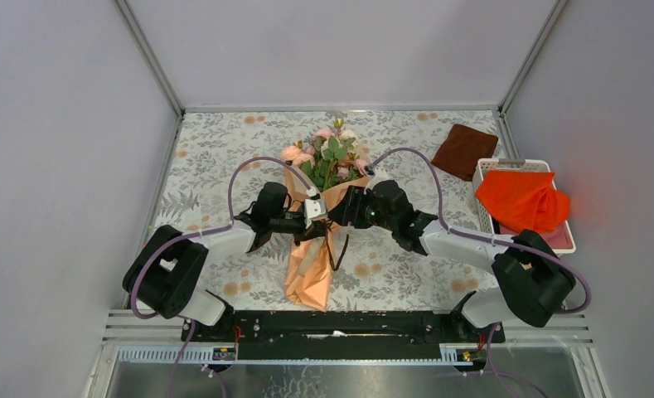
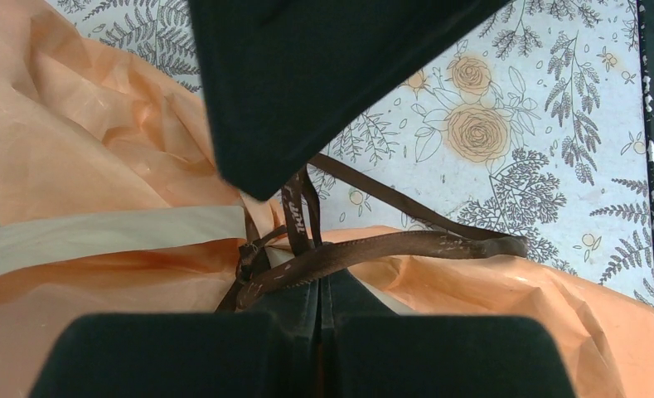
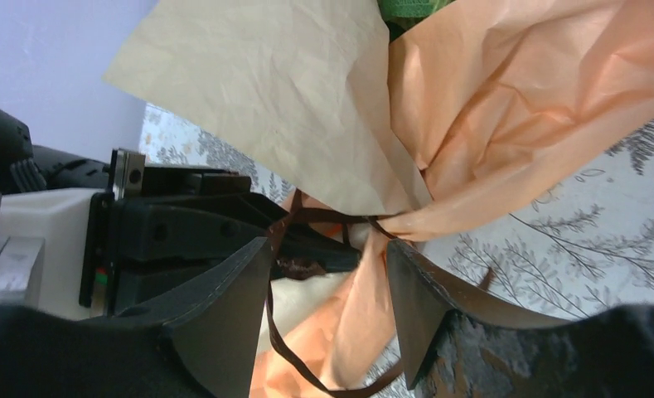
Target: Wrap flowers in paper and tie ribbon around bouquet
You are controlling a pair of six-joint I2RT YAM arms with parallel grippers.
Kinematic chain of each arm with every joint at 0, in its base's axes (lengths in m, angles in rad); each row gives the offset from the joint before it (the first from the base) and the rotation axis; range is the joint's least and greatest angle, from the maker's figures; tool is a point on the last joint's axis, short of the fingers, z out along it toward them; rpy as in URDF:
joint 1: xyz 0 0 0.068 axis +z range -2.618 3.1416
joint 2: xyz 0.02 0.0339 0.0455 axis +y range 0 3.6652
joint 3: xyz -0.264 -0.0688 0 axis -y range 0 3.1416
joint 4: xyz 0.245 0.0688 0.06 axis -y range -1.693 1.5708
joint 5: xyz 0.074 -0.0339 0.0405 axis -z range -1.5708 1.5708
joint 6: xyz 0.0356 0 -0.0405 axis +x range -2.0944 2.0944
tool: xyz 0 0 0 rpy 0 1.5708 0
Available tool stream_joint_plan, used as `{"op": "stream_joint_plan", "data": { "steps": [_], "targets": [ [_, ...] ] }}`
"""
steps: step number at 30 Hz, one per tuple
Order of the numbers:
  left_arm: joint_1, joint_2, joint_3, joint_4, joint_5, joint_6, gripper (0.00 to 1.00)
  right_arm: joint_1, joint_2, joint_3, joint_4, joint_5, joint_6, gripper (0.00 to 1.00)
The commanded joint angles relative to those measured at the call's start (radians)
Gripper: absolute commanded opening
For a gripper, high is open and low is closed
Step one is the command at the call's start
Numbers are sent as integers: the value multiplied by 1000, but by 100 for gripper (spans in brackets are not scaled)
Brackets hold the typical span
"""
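- Pinching the ribbon (image 2: pixel 389 246) at the bouquet's (image 1: pixel 311 265) waist, is the left end effector (image 2: pixel 319 282) closed?
- Yes, probably to keep tension. The right end effector (image 3: pixel 327 249), jaws parted beside that waist, holds nothing.

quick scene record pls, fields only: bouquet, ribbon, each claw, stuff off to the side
bouquet: roses wrapped in peach paper, lying on the floral table, blooms toward the far side
ribbon: brown, around the cone's neck, tails loose
left claw: shut on the ribbon
right claw: open, jaws either side of the neck
side items: brown cloth; orange cloth in white basket, far right
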Motion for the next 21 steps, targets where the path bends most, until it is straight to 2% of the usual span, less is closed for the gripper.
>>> {"op": "stream_joint_plan", "data": {
  "steps": [1,4,7,9,13,17,19,21],
  "targets": [
    [0,8,28,39,-15,0,0,13,52,6,154,-24,102,62],
    [0,8,29,39,-15,0,0,18,73,5,176,-38,117,60],
    [0,10,31,37,-16,-2,0,21,86,7,184,-59,129,55],
    [0,13,33,36,-16,-1,0,21,88,6,183,-76,138,48],
    [1,10,34,36,-19,-4,0,22,76,-12,179,-88,151,23],
    [0,10,36,36,-20,-6,0,23,56,-27,166,-83,145,6],
    [0,10,36,36,-21,-4,0,23,51,-31,164,-79,136,0],
    [0,6,35,34,-18,-4,0,23,49,-29,162,-74,126,0]
  ]
}}
